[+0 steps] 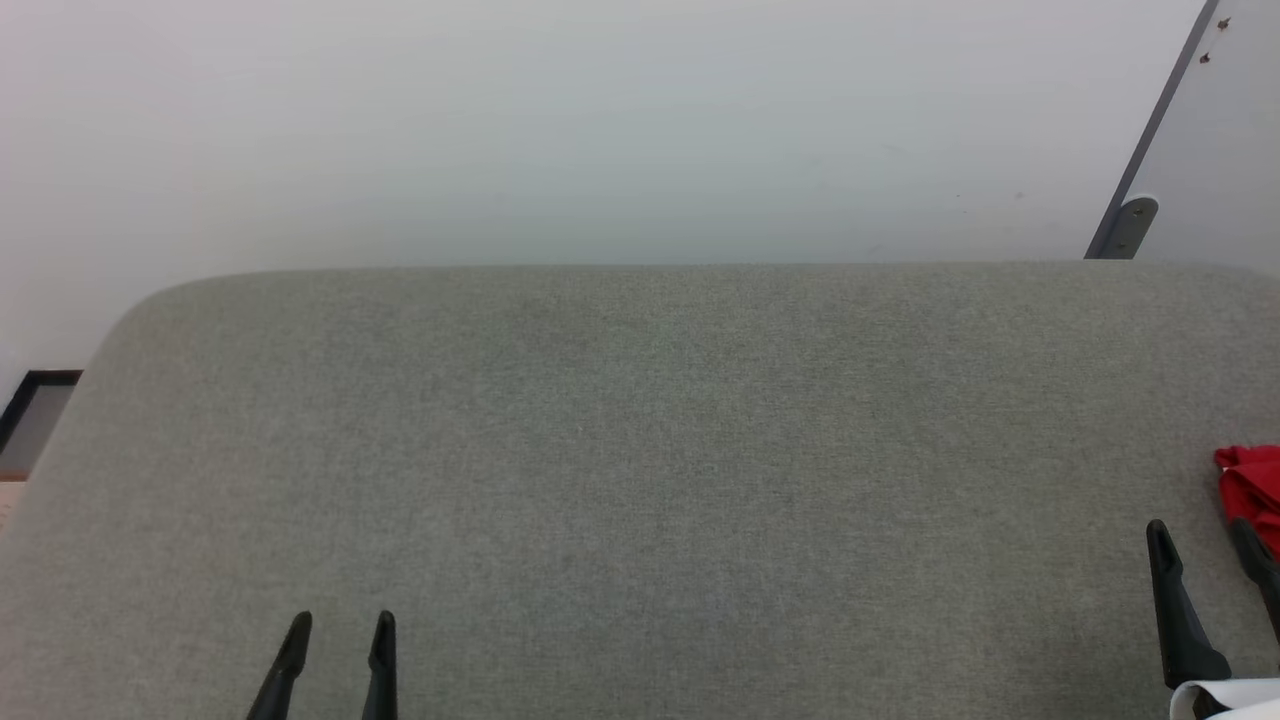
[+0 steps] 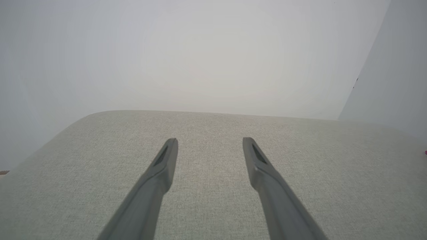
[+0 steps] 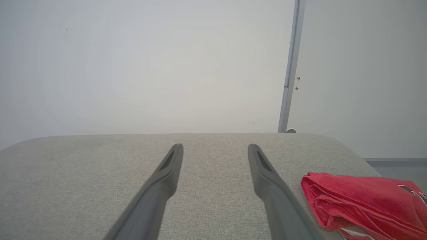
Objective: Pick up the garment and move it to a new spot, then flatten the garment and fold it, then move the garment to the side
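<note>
You have both grippers well above the table (image 1: pixel 640 420), and neither one holds anything. In the head view the left gripper (image 1: pixel 342 620) is at 7 o'clock, jaws fully apart, with bare grey cloth between the fingers. The right gripper (image 1: pixel 1200 530) is at 4 o'clock, also spread as wide as it goes and empty.

The garment (image 3: pixel 360 196) lies at the table's right side. In the head view it is a patch of red at 3 o'clock, cut off by the frame edge. In the right wrist view it sits at 4 o'clock, just beside the right-hand finger. That finger does not touch it. It is a compact red bundle, several layers deep, with a strip of white and dark trim peeking out at its lower edge. It is not spread flat, and no number or lettering shows.

Judge progress with care. A layered bundle at the side, with both grippers free of it, fits the last step: folded and moved aside, nothing left but to check it. The layers look rumpled rather than crisp, though, so it could equally be an untouched heap, with picking up, flattening, folding and moving aside all yet to do. The pictures do not settle which.
</note>
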Available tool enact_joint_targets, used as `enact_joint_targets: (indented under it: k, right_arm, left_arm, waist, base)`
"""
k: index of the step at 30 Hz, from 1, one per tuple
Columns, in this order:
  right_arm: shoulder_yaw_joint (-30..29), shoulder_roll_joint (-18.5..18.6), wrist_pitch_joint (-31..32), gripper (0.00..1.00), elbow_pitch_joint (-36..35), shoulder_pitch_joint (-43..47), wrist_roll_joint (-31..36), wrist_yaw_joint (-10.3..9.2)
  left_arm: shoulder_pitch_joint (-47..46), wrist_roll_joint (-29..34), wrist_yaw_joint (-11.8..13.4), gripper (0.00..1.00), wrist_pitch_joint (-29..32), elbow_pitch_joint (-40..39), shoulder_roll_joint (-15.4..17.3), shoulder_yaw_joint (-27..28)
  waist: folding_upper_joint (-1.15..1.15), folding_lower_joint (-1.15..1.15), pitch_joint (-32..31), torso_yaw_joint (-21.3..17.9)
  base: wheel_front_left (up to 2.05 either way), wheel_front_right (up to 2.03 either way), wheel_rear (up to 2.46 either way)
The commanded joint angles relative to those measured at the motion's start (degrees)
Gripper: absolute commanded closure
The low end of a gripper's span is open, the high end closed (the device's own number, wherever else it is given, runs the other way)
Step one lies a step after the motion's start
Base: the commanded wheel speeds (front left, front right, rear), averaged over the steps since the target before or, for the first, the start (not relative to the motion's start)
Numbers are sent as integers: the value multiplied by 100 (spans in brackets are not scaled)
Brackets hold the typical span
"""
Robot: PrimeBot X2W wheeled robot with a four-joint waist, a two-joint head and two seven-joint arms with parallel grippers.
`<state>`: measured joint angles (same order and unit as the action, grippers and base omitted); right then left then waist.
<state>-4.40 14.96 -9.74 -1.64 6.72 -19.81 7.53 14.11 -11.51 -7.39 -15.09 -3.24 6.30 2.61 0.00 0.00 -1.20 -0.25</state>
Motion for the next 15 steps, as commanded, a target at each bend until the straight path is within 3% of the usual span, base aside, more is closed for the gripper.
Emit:
enact_joint_targets:
  k: [1,15]
  right_arm:
    - [-8,-32,8,0,-35,63,26,-10]
    - [59,-79,63,0,-101,96,5,-10]
  left_arm:
    - [-16,32,-14,0,-4,-19,-13,22]
    - [16,10,-14,0,-4,-129,-104,67]
  waist:
    - [0,0,5,8]
    - [0,0,-2,23]
  base:
    - [0,0,0]
    - [0,0,0]
